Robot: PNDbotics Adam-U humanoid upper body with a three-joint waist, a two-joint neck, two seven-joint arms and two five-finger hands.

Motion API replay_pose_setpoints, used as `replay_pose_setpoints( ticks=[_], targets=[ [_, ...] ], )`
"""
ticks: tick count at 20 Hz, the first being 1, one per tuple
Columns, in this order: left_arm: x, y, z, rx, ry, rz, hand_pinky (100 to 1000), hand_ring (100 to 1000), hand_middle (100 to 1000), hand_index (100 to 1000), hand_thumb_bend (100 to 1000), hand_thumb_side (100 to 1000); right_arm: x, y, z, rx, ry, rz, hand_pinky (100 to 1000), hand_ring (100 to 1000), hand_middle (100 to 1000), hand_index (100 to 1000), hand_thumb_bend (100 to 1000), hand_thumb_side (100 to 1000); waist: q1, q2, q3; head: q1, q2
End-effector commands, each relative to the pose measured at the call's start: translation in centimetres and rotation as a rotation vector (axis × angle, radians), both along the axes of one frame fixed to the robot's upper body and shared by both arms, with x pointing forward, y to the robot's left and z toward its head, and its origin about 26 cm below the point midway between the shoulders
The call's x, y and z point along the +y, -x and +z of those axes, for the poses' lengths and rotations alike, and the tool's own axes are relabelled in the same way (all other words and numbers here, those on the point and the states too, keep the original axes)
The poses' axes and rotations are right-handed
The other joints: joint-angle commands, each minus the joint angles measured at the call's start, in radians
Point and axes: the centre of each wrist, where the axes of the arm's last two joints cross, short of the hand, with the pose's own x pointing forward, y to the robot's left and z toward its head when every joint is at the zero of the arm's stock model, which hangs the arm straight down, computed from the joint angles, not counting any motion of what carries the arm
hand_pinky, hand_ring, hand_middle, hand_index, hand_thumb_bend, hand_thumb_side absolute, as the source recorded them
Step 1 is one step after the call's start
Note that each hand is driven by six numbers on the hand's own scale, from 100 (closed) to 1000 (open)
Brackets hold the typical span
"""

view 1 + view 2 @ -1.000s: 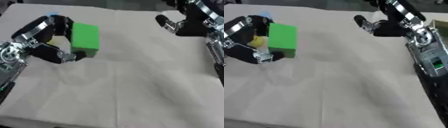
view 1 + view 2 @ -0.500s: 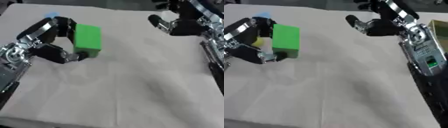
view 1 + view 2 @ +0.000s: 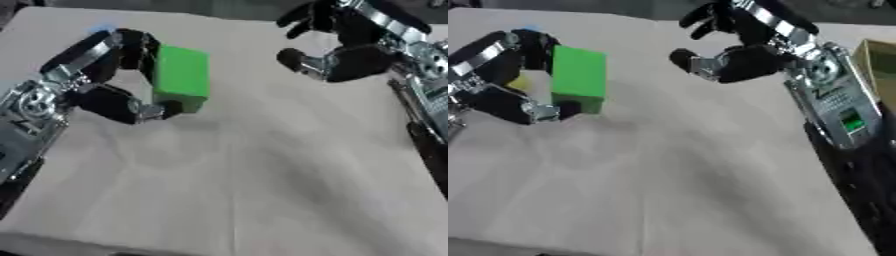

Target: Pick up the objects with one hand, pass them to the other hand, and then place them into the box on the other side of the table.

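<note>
In the left eye view, the right hand [image 3: 350,60] is now closer to the green block [image 3: 181,77] than one second ago, when it was near the upper right corner; the block itself keeps almost the same place in the left hand [image 3: 105,95]. The left hand pinches the green block, with curled fingers on the block's far side and the thumb under its lower end, so the block is held above the table [image 3: 262,190]. The block is a plain box shape with flat, smooth faces and straight edges, of bright matte green. The table is covered with a pale cloth that shows soft folds. In the right eye view, the right hand [image 3: 737,57] is spread, fingers apart and holding nothing, to the right of the block and not touching it. Both hands are black with silver metal joints. Far to the right of the block, a yellowish box [image 3: 877,62] shows at the picture's edge.
</note>
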Motion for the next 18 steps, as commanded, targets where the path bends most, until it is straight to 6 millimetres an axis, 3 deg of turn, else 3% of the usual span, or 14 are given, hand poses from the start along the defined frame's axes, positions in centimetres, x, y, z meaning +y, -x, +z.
replay_pose_setpoints(
  ticks=[1, 9, 18],
  targets=[
    [-0.3, 0.1, 1.1, -0.037, -0.018, -0.011, 563, 486, 416, 578, 100, 100, 0.5, 0.0, 0.8, -0.038, 0.054, 0.014, 773, 804, 904, 895, 452, 198, -0.009, -0.043, 0.0, 0.0, 0.0],
    [-1.0, -0.1, 1.3, -0.032, -0.02, -0.011, 560, 485, 414, 577, 100, 100, 1.7, 0.0, 0.6, -0.049, 0.065, 0.068, 788, 813, 890, 886, 482, 100, -0.01, -0.043, 0.0, 0.003, 0.005],
    [-1.4, -0.5, 1.0, 0.008, 0.037, 0.012, 557, 482, 410, 575, 100, 100, 2.7, -0.1, -0.2, -0.003, 0.059, 0.082, 784, 792, 868, 871, 474, 100, -0.009, -0.042, -0.001, 0.001, 0.007]
  ],
)
